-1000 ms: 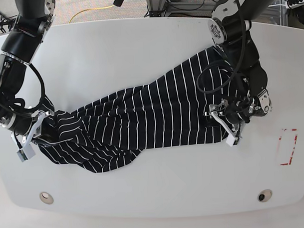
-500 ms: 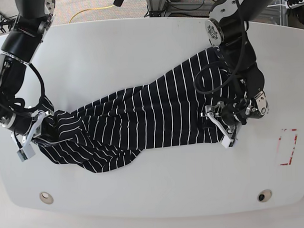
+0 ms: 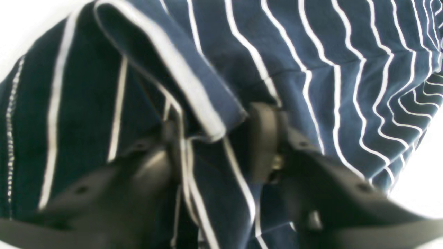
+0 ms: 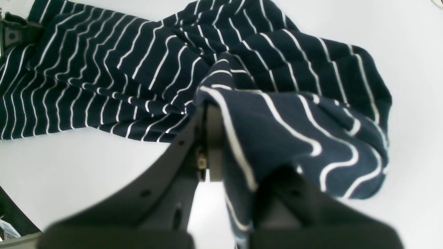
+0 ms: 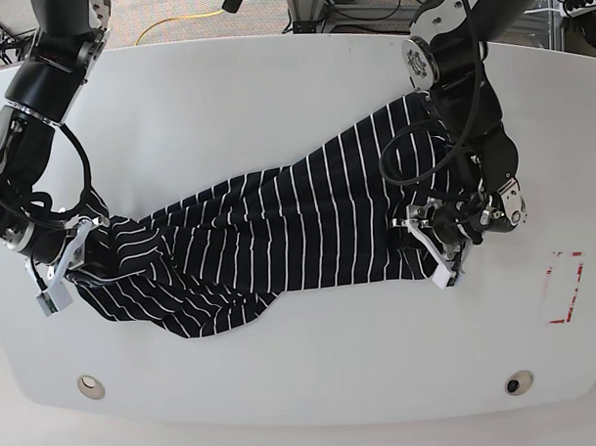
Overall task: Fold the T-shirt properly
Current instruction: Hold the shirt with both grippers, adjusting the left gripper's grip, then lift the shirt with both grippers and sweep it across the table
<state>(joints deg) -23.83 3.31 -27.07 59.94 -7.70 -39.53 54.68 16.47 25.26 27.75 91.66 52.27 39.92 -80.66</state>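
The dark navy T-shirt (image 5: 279, 233) with thin white stripes lies crumpled in a diagonal band across the white table (image 5: 274, 106). My left gripper (image 5: 431, 250) is at the shirt's right lower edge. In the left wrist view it (image 3: 218, 148) is open, with a folded hem of the shirt (image 3: 311, 52) between its fingers. My right gripper (image 5: 57, 275) is at the shirt's left end. In the right wrist view it (image 4: 238, 145) is shut on a bunch of shirt fabric (image 4: 294, 131), which drapes over one finger.
A red-outlined rectangle (image 5: 565, 287) is marked on the table at the right. Two round fittings (image 5: 91, 387) (image 5: 519, 383) sit near the front edge. Cables and equipment (image 5: 349, 6) lie behind the table.
My left gripper has slid a little to the left, further onto the shirt's right edge. My right gripper has barely moved while still holding the fabric.
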